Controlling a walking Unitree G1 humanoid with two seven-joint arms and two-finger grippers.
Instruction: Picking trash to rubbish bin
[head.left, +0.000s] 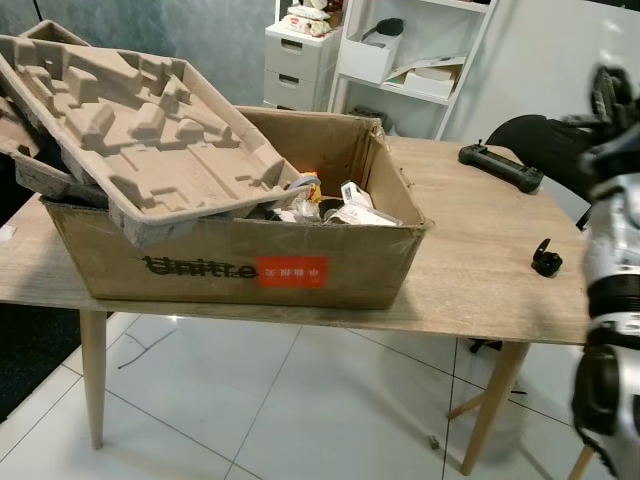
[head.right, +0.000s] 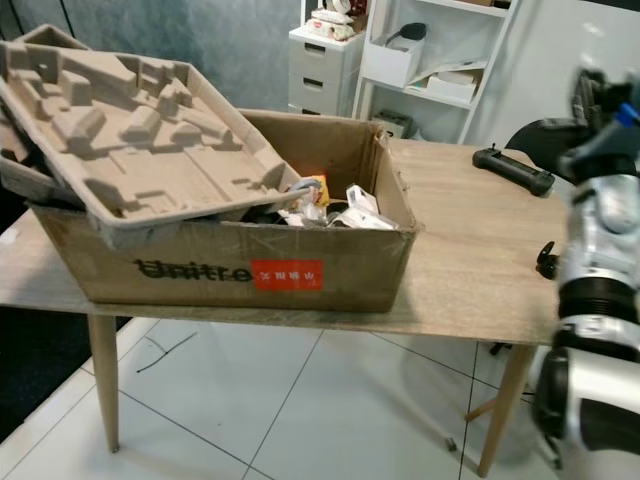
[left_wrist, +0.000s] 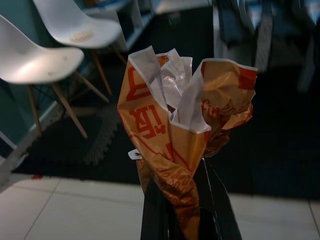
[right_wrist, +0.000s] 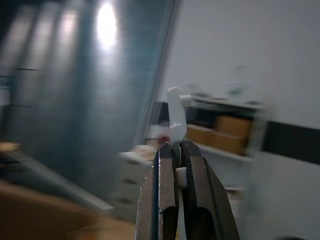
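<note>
While the cardboard box (head.left: 250, 265) sat on the wooden table (head.left: 480, 250), pretty much stuffed with junk, both arms were already holding something. The left gripper (left_wrist: 187, 200) had its two black fingers pinched tight on a crumpled orange and white wrapper (left_wrist: 175, 130), which stuck up past the fingertips over a tiled floor, with a couple of white chairs (left_wrist: 45, 60) behind it. The right gripper (right_wrist: 177, 150) was clamped on a small white plastic piece (right_wrist: 175, 117) poking out from between its fingertips, with blurry shelves in the background. From the head camera, the right arm (head.right: 595, 290) was raised at the right edge of the table. A big molded pulp tray (head.left: 130, 110) leaned across the left side of the box, and loose wrappers (head.left: 335, 205) were piled inside at the right. A black controller (head.left: 500, 165) and a small black clip-like thing (head.left: 546, 260) lay on the tabletop, well apart from the box.
</note>
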